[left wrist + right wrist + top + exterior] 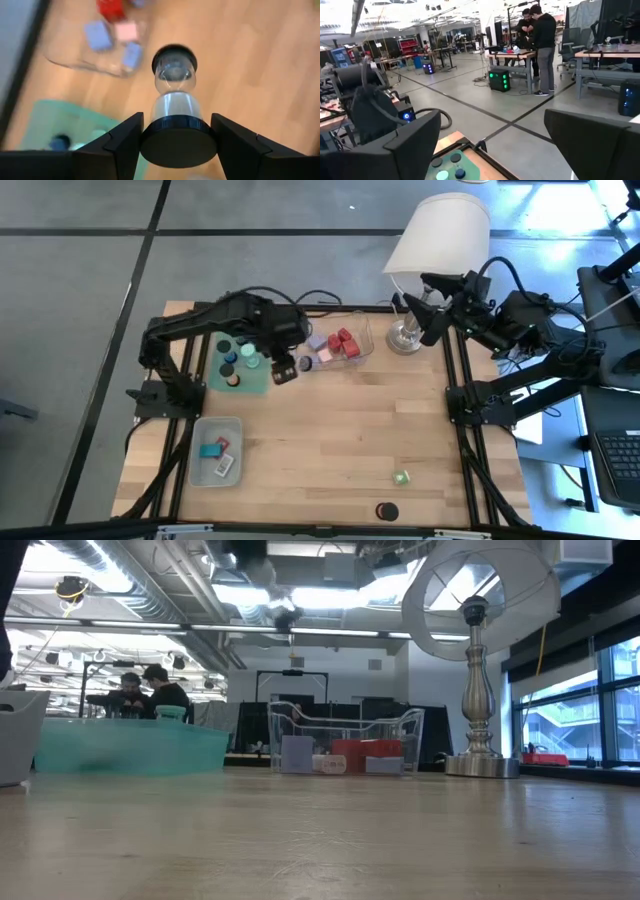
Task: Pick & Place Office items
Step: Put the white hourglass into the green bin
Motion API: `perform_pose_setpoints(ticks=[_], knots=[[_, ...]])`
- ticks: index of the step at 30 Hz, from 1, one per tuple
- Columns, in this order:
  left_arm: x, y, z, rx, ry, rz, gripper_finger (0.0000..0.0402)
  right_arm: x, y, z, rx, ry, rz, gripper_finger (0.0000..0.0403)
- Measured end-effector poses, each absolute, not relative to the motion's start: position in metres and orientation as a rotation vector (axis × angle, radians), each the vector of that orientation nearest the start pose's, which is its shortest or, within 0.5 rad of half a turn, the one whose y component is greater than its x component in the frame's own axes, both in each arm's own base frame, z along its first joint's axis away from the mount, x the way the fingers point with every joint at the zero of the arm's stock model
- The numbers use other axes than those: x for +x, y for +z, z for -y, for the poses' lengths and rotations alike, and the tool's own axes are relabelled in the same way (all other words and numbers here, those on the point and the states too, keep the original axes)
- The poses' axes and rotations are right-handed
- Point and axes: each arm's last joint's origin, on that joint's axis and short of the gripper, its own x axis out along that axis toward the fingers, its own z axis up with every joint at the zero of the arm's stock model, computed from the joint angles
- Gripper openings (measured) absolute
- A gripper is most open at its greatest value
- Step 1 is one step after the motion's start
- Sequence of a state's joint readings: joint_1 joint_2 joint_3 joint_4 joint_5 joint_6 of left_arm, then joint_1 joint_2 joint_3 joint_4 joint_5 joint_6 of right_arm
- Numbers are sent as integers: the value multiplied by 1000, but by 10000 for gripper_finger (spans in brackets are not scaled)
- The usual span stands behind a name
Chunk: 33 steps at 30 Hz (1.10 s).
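Observation:
My left gripper (177, 131) is shut on a small sand timer (174, 95) with a clear glass body and black round end caps. In the high view it hangs (284, 367) above the wood between the green mat (240, 370) and the clear tray (340, 345). The tray holds red, lilac and pink blocks. Black and teal round pieces stand on the mat. A green block (401, 477) and a black round cap (386, 511) lie near the table's near edge. My right gripper (492, 127) is open and raised beside the lamp (435, 240). My left gripper pinches the sand timer by its near black end cap (177, 146), one finger on each side of the cap. The fingers come from above, pointing down. The timer is lifted clear and runs on past the fingertips, its far cap (174, 56) toward the table.
A grey tray (215, 450) at the near left holds a teal block, a red piece and a flat labelled rectangle. The lamp's metal base (405, 338) stands at the far right beside the clear tray. Bare wood stretches across the table's middle and right. People stand far off in the room.

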State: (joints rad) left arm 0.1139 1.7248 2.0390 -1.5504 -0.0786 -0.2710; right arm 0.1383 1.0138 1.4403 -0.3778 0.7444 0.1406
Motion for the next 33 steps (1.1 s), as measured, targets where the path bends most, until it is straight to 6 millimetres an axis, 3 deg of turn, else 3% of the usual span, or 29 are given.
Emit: perform_pose_setpoints(ticks=[8,12,21,27,33], knots=[[298,381,-66,-221,416,-1335,214,169,485,-3,116,-615,47,358],[293,358,-99,-237,470,-1424,214,169,485,0,116,-631,48,358],[252,308,-167,-399,584,-1630,214,169,482,4,110,-660,28,358],[235,285,-189,-438,600,-1669,214,170,482,9,122,-690,31,358],[232,265,-202,-428,594,-1613,214,178,478,14,132,-718,19,358]])
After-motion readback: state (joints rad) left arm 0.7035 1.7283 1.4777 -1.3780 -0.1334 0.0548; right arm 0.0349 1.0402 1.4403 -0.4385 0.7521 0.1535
